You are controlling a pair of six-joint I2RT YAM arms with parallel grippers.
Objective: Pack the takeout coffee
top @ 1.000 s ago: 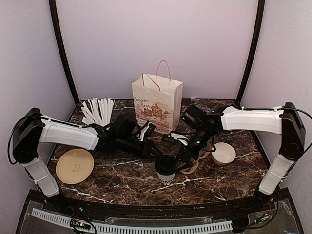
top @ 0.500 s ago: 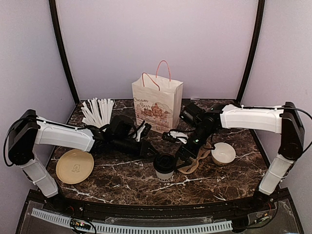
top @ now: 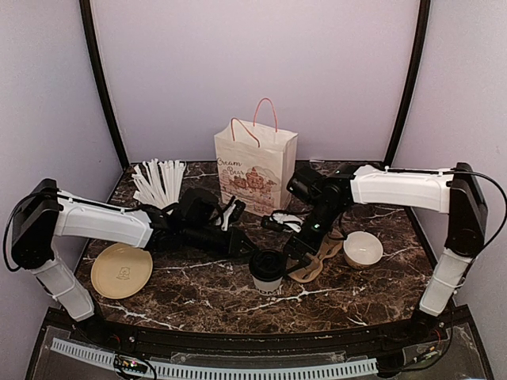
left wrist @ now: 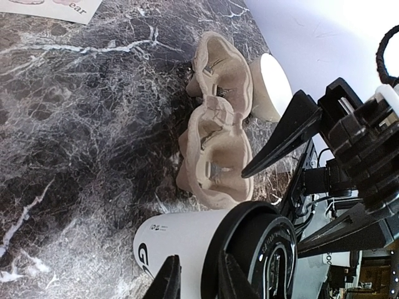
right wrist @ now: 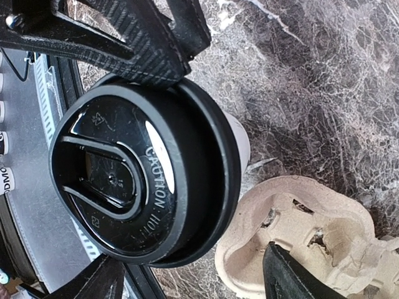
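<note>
The left gripper (left wrist: pixel 196 274) has its fingers parted by a narrow gap, their tips against the side of the takeout cup (left wrist: pixel 181 240) just under the black lid (left wrist: pixel 262 255). Whether they press on it I cannot tell. The right gripper (right wrist: pixel 187 258) is spread wide, both fingers to the right of the lid and closed on nothing. The lid sits on the cup, which stands upright on the marble table (top: pixel 198 293) at lower centre of the overhead view. Just right of the cup lies a two-cup pulp carrier (top: pixel 317 257), and beyond it a white bowl (top: pixel 363 249). A printed paper bag (top: pixel 255 170) stands at the back. At far left are a cup of straws (top: pixel 158 180) and a tan plate (top: pixel 121 269).
</note>
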